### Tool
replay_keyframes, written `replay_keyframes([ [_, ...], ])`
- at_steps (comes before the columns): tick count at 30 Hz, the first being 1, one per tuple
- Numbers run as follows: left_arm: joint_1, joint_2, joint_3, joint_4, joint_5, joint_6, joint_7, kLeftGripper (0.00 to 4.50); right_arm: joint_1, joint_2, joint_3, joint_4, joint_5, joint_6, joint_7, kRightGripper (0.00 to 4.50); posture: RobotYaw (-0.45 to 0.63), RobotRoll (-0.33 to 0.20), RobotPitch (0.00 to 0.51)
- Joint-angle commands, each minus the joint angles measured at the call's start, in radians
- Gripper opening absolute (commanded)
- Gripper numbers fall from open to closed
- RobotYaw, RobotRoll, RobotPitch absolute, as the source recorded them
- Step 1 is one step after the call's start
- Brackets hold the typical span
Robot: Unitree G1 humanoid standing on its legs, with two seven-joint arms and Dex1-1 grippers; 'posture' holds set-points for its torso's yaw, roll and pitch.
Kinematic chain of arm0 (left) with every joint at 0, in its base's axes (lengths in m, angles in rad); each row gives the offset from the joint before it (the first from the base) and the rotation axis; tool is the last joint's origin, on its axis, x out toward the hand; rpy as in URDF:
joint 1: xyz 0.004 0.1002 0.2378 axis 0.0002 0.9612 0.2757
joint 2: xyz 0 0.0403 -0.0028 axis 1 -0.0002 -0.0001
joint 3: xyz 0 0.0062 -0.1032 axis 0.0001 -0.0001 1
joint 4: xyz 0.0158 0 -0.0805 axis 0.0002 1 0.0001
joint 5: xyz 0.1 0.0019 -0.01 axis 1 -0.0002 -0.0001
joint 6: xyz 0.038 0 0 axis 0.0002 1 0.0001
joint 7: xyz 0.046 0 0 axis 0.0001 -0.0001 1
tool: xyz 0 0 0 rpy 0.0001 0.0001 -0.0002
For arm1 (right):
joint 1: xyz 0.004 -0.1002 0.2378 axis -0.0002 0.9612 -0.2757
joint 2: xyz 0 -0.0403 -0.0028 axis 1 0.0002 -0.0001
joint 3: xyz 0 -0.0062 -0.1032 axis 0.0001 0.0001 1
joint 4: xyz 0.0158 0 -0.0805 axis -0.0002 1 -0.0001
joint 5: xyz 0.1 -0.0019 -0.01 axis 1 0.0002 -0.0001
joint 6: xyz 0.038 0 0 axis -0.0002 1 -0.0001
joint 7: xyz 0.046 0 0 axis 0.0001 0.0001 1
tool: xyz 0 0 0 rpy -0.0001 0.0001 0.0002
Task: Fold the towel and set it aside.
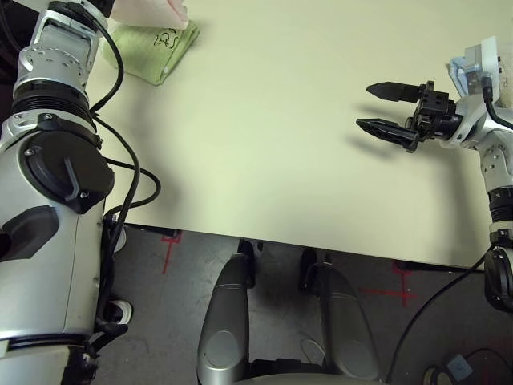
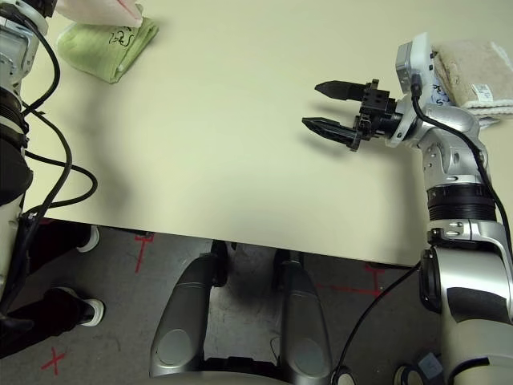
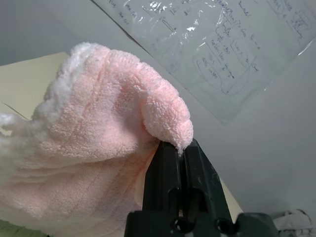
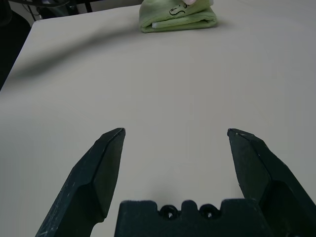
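The towel (image 3: 103,148) is up in the air at the far left corner of the table (image 1: 264,136), pinched by the left gripper (image 3: 181,150), whose two black fingers are pressed together on a fold of pink terry. From the head view just a corner of that pink cloth (image 1: 152,10) peeks in at the far edge, hanging right above the green towel (image 1: 156,46) lying folded on the table below it. So the key relation: the pink bundle sits directly over the green one, almost touching it by the look of things, and the set-down looks to be straight down or just beside it.

It's the left arm's job, no question. The right gripper (image 1: 385,108) hovers well apart on the other side of the table, fingers spread wide with nothing between them, pointing across the bare tabletop toward the green towel. A beige cloth (image 2: 477,76) rests behind the right wrist.

Texture-wise, the pink towel is thick, fluffy, bunched into soft rounded lobes, with a paler fuzzy edge on one side. It will sag and slump once let go, I'd judge. The green one is a neat flat pad with a dark stitched mark on top. The table is smooth, matte and pale.
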Motion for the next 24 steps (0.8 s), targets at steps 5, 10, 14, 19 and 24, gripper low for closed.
replay_keyframes([
  [5, -0.019, -0.005, -0.014, 0.006, 0.029, -0.080, -0.021, 0.02, 0.028, -0.022, -0.013, -0.046, 0.017, 0.024, -0.002, 4.50, 0.03, 0.000, 0.394],
  [10, -0.020, -0.011, -0.016, 0.011, 0.038, -0.118, -0.027, 0.02, 0.036, -0.032, -0.015, -0.067, 0.025, 0.043, -0.004, 4.50, 0.01, 0.000, 0.396],
  [14, -0.010, -0.015, -0.015, 0.016, 0.042, -0.132, -0.022, 0.02, 0.046, -0.047, -0.018, -0.082, 0.032, 0.056, -0.003, 4.50, 0.00, 0.000, 0.398],
  [19, 0.035, -0.011, -0.010, 0.021, 0.049, -0.112, 0.054, 0.02, 0.061, -0.052, -0.020, -0.103, 0.039, 0.064, -0.010, 4.50, 0.00, 0.000, 0.400],
  [24, 0.093, -0.012, -0.024, 0.002, 0.050, -0.045, 0.077, 0.02, 0.079, -0.042, -0.020, -0.102, 0.043, 0.052, -0.019, 4.50, 0.02, 0.000, 0.401],
])
